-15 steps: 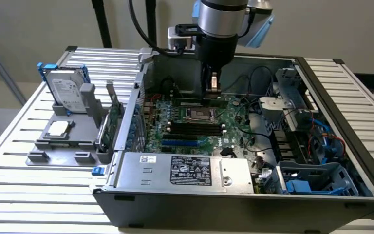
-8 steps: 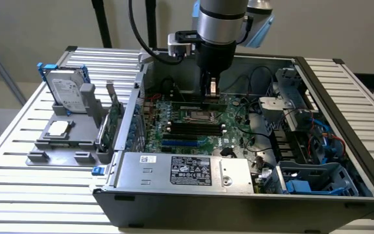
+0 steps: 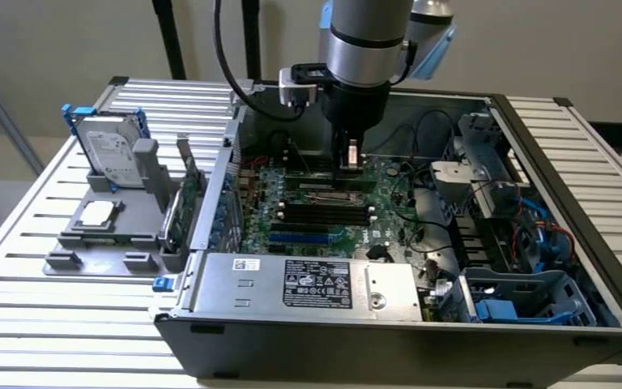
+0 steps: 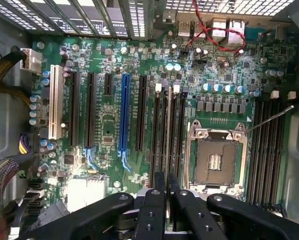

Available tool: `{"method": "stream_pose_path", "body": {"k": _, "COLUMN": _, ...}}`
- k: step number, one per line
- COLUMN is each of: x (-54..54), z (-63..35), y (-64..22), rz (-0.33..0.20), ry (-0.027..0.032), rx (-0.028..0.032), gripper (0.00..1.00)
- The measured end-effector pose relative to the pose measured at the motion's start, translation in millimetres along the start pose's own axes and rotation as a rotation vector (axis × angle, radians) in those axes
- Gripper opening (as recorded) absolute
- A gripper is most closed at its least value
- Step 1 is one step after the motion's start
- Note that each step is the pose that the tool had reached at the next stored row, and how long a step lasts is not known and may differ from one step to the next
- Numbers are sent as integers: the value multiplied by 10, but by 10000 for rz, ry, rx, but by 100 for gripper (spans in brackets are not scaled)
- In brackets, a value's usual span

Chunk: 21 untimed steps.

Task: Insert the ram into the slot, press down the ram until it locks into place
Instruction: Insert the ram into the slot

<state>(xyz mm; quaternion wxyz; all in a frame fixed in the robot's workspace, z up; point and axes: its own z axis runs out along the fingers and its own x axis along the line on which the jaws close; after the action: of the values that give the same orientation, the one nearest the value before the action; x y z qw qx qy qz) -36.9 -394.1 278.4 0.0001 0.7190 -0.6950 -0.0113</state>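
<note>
My gripper (image 3: 349, 162) reaches down into the open computer case, just over the green motherboard (image 3: 322, 215). In the wrist view its two black fingers (image 4: 154, 200) stand close together, shut on the ram (image 4: 168, 130). The ram is seen edge-on as a thin pale strip running out from between the fingertips. It lies in line with the bank of black memory slots (image 4: 182, 130) beside the processor socket (image 4: 214, 160), over one of the middle slots. How deep it sits in that slot I cannot tell. White latch clips (image 4: 158, 88) show at the slots' far end.
A second bank of black slots (image 4: 265, 145) lies past the socket. Red wires (image 4: 214, 30) and bundled cables (image 4: 4, 75) hang near the board's edges. The power supply (image 3: 300, 284) and drive cage (image 3: 505, 203) crowd the case. A grey fixture (image 3: 106, 227) with a hard drive (image 3: 111, 154) stands outside it.
</note>
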Motion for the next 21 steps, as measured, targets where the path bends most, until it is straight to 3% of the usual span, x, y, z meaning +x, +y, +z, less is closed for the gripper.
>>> {"method": "stream_pose_path", "body": {"k": 6, "x": 2, "z": 104, "y": -7, "rz": 56, "ry": 9, "rx": 5, "gripper": 13}}
{"method": "stream_pose_path", "body": {"k": 21, "x": 2, "z": 106, "y": -8, "rz": 56, "ry": 14, "rx": 3, "gripper": 13}}
